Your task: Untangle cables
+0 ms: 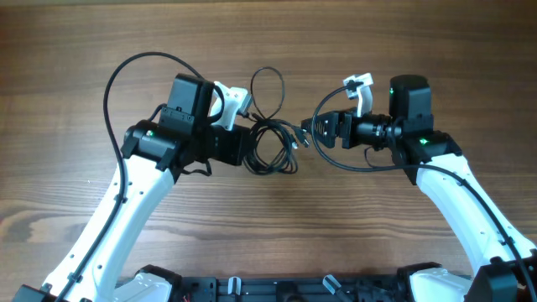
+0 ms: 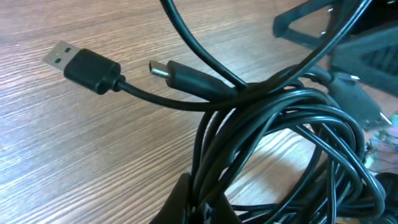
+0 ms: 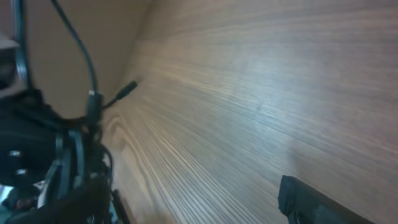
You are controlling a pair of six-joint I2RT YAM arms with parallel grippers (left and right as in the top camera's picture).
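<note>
While my left gripper (image 1: pixel 248 148) pinches the glossy, knotted black cables (image 2: pixel 249 90), my right gripper (image 1: pixel 317 134) stands spread just beside them.

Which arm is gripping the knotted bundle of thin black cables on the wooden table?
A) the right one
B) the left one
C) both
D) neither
B: the left gripper is shut on the left side of the black cables, while the right gripper stands open beside the plug ends, holding nothing.
</note>
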